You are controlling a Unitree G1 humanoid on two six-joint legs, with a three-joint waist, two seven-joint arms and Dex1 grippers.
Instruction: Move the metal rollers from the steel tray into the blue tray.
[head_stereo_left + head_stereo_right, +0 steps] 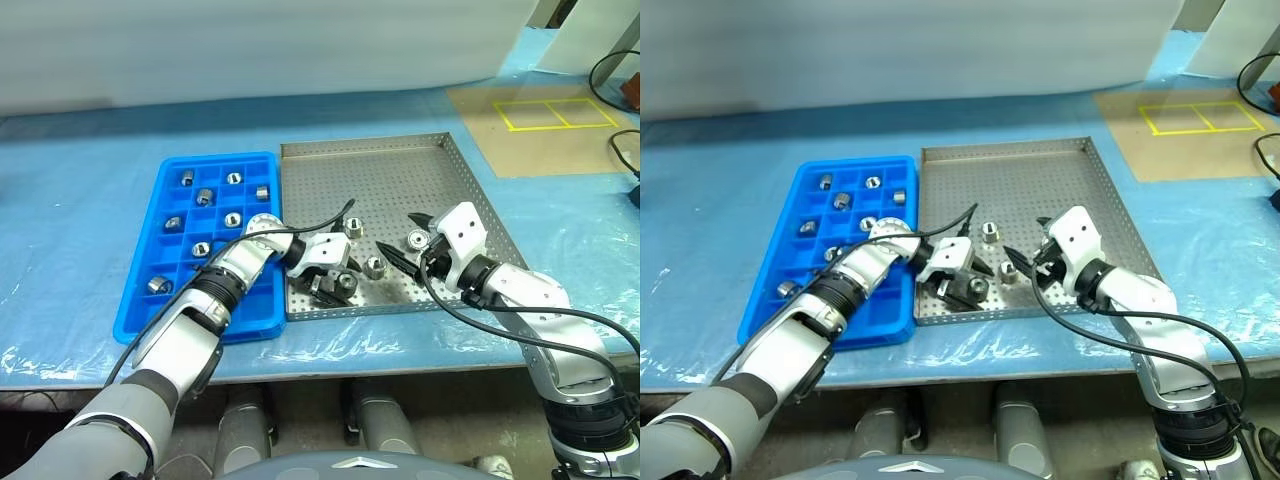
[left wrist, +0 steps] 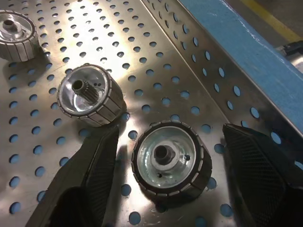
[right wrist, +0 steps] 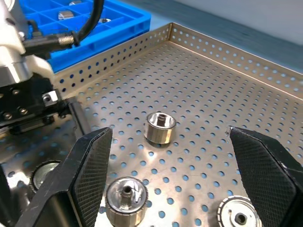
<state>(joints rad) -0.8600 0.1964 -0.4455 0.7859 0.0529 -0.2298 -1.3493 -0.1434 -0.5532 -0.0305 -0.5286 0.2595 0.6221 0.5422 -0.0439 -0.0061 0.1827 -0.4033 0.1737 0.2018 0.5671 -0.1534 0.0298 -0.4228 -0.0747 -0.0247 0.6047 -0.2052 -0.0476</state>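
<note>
Looking down, I see eight metal rollers point(image 1: 233, 219) in the blue tray point(image 1: 139, 316), four in the steel tray point(image 1: 400, 170), with both spread grippers, left point(image 2: 165, 182) and right point(image 3: 170, 175), hovering over them empty.

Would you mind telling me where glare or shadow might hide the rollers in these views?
Left wrist view: strong glare on the steel tray floor; the nearest roller lies in shade between the open left gripper's fingers. Right wrist view: glare and shadow at the lower left, around one dim roller.
</note>
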